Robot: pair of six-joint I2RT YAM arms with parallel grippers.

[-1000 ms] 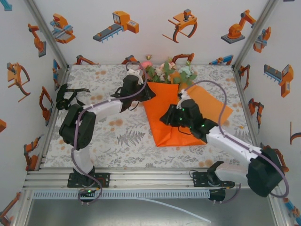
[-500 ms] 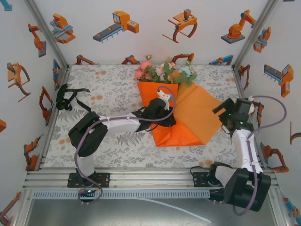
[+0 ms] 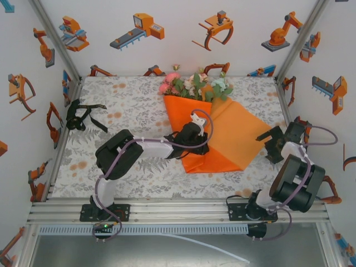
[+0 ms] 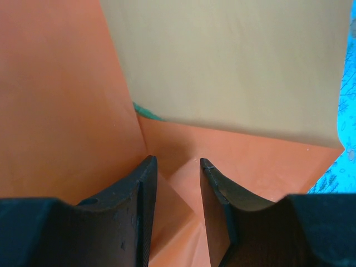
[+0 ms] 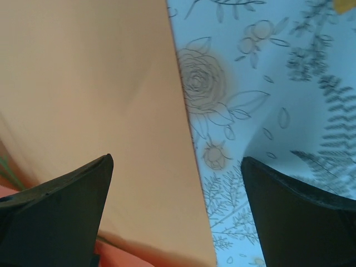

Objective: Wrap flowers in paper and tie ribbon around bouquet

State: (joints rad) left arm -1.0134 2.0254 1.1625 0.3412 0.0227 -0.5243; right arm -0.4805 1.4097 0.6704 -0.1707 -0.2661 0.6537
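The table (image 3: 128,105), under a cloth printed with leaves and flowers, carries everything. The paper (image 3: 239,136) lies right of the middle. Its left part is folded into a cone shape with its wide mouth at the far side, and its right part spreads as a flat flap toward the right edge. The flowers (image 3: 194,86) stick out of that mouth at the far side of the table, their blooms clear of the paper.

The left arm reaches across from the near left, and the left tool (image 3: 203,144) sits on the near part of the folded paper. In the wrist view, the left tool (image 4: 175,172) is spread only a little. A low fold of paper rises in the gap — whether the fingers touch it cannot be told.

The right tool (image 3: 268,146) hangs just beside the paper's right edge. Seen from its wrist, the right tool (image 5: 178,183) is spread wide and holds nothing, with that edge between its fingers.

The ribbon (image 3: 80,117) lies bunched at the far left — well apart from the paper.
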